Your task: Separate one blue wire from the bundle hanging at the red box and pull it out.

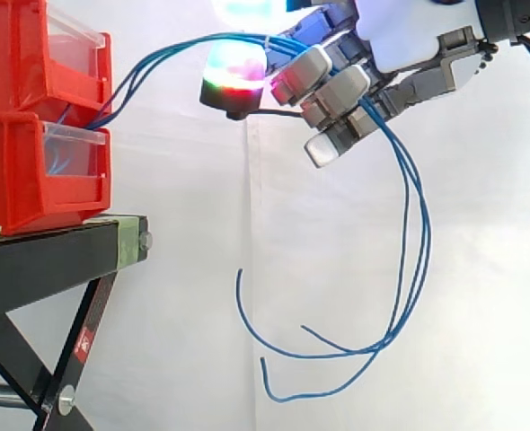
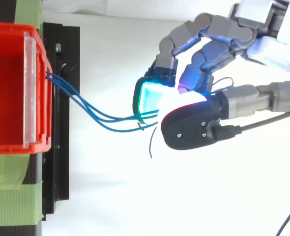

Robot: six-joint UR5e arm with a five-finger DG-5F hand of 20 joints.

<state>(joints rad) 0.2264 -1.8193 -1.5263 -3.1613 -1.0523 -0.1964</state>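
Hand [image 1: 400, 40] is curling its fingers around several blue wires [image 2: 115, 119], pinching them in a slack curve away from the red box [image 1: 31, 171] where they're anchored. Loose tails are dangling below, so probably not isolating one yet.

The robot hand [image 1: 337, 94] grips the blue wires [image 1: 426, 235] with curled fingers. They run from the stacked red bins [image 1: 31, 117] to it, loose ends looping below.
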